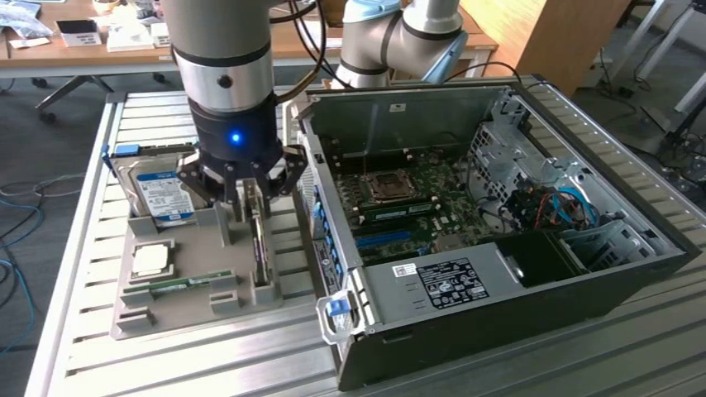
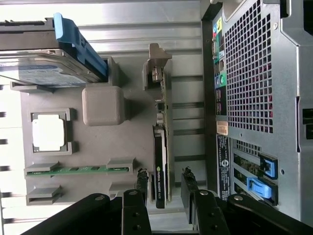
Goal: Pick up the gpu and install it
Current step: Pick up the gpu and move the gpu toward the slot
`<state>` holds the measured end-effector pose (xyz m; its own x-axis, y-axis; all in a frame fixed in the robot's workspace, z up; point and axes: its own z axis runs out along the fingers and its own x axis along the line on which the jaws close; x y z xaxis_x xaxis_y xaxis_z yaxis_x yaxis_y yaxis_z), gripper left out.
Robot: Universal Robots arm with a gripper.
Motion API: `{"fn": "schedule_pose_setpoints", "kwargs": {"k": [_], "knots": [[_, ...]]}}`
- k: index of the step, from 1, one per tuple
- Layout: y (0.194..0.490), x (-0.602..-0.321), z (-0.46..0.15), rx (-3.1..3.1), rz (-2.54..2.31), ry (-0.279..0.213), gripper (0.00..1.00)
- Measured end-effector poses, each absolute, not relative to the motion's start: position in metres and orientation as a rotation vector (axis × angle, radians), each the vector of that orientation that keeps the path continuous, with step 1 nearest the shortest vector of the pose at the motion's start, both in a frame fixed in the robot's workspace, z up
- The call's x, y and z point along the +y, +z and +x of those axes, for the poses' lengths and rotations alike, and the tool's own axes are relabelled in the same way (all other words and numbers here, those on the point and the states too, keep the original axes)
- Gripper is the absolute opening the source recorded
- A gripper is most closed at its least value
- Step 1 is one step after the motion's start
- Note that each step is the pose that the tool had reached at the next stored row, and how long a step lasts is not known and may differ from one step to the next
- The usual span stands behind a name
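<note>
Two fingers (image 2: pixel 142 182) of the gripper (image 1: pixel 245 192) stood wide apart, holding nothing, either side of the gpu (image 2: pixel 160 161). The card stood on edge in the grey holder tray (image 1: pixel 188 289) beside the open computer case (image 1: pixel 617 269). Judgement: a sound grip required jaws centred and square on the board.

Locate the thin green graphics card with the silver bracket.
The graphics card stands on edge in the grey holder tray, to the exterior view's left of the black computer case, straddled by the open gripper.
</note>
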<state>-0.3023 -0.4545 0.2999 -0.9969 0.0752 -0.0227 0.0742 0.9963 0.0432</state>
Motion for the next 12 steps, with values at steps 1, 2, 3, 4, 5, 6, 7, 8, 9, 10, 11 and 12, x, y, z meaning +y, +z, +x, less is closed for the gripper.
{"fn": "schedule_pose_setpoints", "kwargs": {"k": [1, 2, 3, 4, 5, 6, 7, 8, 9, 10, 11, 12], "knots": [[0.2996, -0.4545, -0.3023, 3.115, 0.117, 0.066, 0.42], [0.2996, -0.4545, -0.3023, 3.115, 0.117, 0.066, 0.42], [0.2995, -0.4545, -0.3023, 3.115, 0.117, 0.066, 0.42], [0.2993, -0.4545, -0.3020, 3.114, 0.117, 0.066, 0.42], [0.2992, -0.4545, -0.3017, 3.114, 0.117, 0.066, 0.42], [0.2991, -0.4546, -0.3015, 3.114, 0.117, 0.066, 0.42], [0.2991, -0.4546, -0.3013, 3.114, 0.117, 0.066, 0.42], [0.2992, -0.4546, -0.3013, 3.114, 0.117, 0.066, 0.42], [0.2992, -0.4546, -0.3012, 3.114, 0.117, 0.066, 0.42], [0.2992, -0.4545, -0.3012, 3.114, 0.117, 0.066, 0.42], [0.2992, -0.4545, -0.3012, 3.114, 0.117, 0.066, 0.42], [0.2992, -0.4546, -0.3011, 3.114, 0.117, 0.066, 0.42]]}}
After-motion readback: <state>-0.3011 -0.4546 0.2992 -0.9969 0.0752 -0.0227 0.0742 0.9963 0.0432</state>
